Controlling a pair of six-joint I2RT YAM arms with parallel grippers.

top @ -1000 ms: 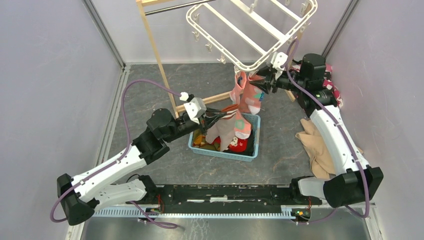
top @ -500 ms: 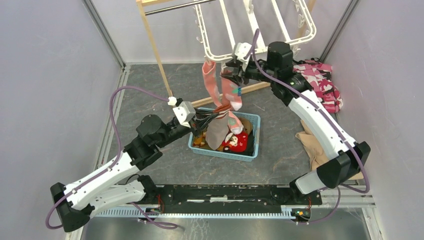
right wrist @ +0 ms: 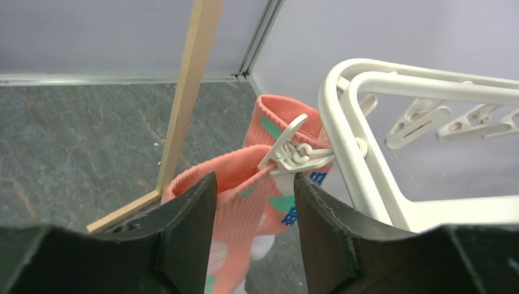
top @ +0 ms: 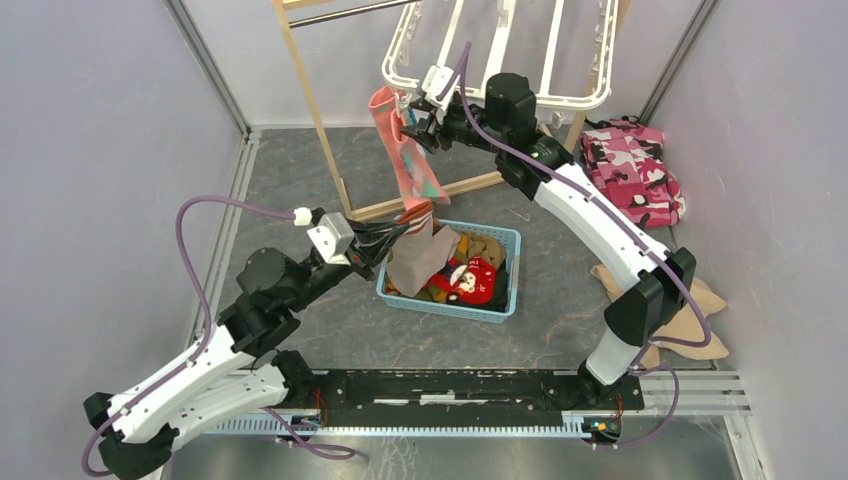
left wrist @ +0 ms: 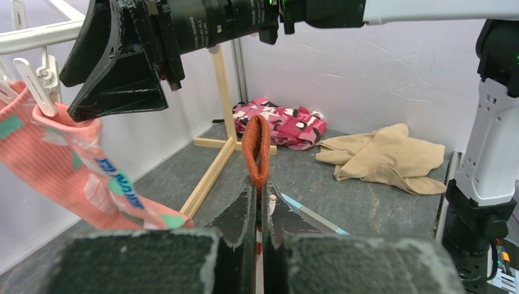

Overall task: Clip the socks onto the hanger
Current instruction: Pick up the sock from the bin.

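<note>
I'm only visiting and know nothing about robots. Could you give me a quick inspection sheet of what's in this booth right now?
Surface: dark grey marbled table.
Job's things: white hanger up at the back; two pink socks clipped to its rim; more socks in the blue basket.
Clutter: pink camouflage cloth and tan garment lying at the right.
Grippers: left gripper shut on the cuff of a grey-brown sock over the basket; right gripper open, fingers either side of a clipped pink sock.
Cables: purple cables loop along both arms.
Surroundings: pale lilac walls; light wooden stand at the back.
</note>
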